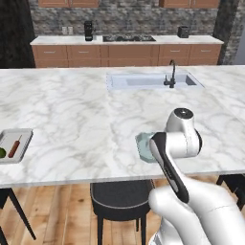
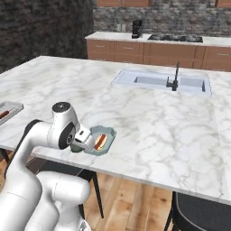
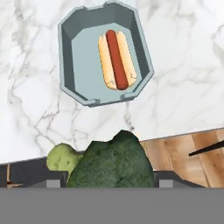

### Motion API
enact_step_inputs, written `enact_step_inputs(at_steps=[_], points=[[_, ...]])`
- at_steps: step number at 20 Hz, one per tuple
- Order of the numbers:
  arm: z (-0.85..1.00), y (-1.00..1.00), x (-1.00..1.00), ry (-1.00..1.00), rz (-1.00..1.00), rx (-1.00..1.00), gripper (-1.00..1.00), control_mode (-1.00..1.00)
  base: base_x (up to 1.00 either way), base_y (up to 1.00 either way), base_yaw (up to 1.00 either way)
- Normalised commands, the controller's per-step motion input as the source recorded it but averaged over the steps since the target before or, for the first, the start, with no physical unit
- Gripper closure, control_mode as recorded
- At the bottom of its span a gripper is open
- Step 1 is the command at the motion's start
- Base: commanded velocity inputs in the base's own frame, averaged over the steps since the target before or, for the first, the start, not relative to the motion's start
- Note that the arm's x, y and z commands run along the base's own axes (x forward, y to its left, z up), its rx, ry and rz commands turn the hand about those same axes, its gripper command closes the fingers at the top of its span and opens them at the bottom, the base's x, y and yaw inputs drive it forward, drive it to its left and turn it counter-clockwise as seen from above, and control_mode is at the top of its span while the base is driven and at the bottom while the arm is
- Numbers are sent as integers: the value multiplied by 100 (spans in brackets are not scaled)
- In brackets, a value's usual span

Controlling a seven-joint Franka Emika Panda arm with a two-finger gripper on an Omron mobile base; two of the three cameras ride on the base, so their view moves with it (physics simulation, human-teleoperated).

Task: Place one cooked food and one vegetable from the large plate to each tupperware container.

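Grey-green tub (image 3: 74, 70) – dark green broccoli (image 3: 111, 162) – white-grey marbled counter (image 3: 183, 65).

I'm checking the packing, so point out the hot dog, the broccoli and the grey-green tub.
hot dog (image 3: 117, 59), hand view, on the sausage.
broccoli (image 3: 114, 164), hand view, on its dark crown.
grey-green tub (image 3: 83, 68), hand view, on its bare floor.

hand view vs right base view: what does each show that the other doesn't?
Hand view alone: broccoli between the pincer fingers, seen from just behind, with wood floor past the counter edge.

Right base view alone: the sink with its faucet, the back counter with a coffee machine, the end of a tray at the far left edge, and the arm reaching toward the tub.

Both: the grey-green tub near the counter's front edge, holding a hot dog, on the marble counter.
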Motion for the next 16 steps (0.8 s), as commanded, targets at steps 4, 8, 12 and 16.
enact_step_inputs(at_steps=[4, 8, 12, 16], points=[[3, 2, 88, 19, -27, 0, 100, -100, 0, 0, 0], [4, -11, 72, 22, -23, 1, 100, -100, 0, 0, 0], [2, -2, 56, 10, -21, 14, 100, -100, 0, 0, 0], [0, 0, 51, 1, -21, 35, 100, -100, 0, 0, 0]])
